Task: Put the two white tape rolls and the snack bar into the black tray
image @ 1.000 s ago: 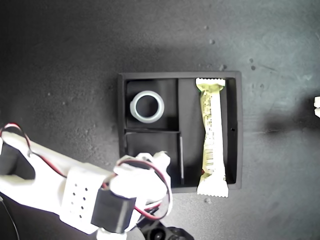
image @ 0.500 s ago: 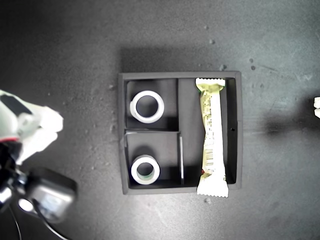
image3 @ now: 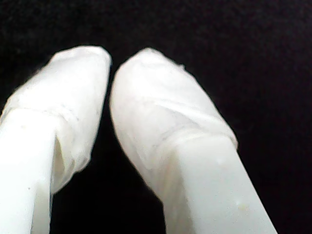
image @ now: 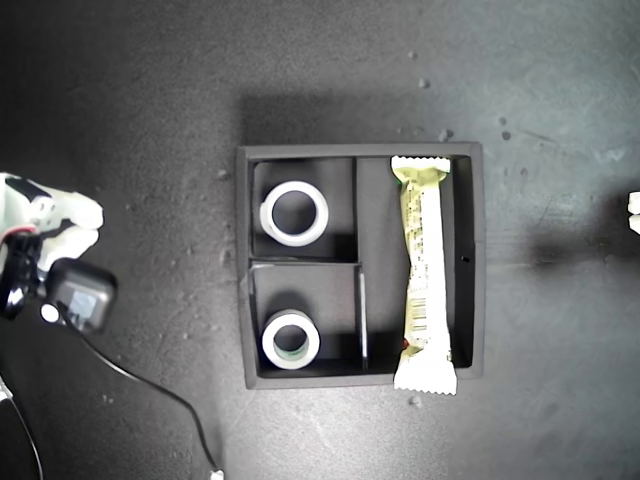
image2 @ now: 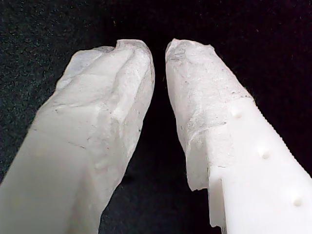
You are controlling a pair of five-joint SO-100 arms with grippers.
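The black tray [image: 478, 260] lies in the middle of the exterior view. The wider white tape roll [image: 294, 213] lies flat in its upper small compartment. The thicker roll [image: 291, 339], with a greenish core, lies in the lower small one. The snack bar [image: 424, 270] lies along the long compartment, and its lower crimped end overhangs the rim. My first gripper [image2: 158, 48] is shut over bare black surface with nothing between its fingers. My second gripper [image3: 111, 61] is shut too, tips almost touching, holding nothing. The wrist views do not show which arm is which.
An arm [image: 45, 225] with a black camera block [image: 78, 297] sits at the exterior view's left edge, well away from the tray. Its cable [image: 160, 395] trails toward the lower edge. A white arm part [image: 634, 212] shows at the exterior view's right edge.
The arm that hung over the tray's lower small compartment has pulled back to the exterior view's left edge. The thicker roll now lies uncovered in that compartment.
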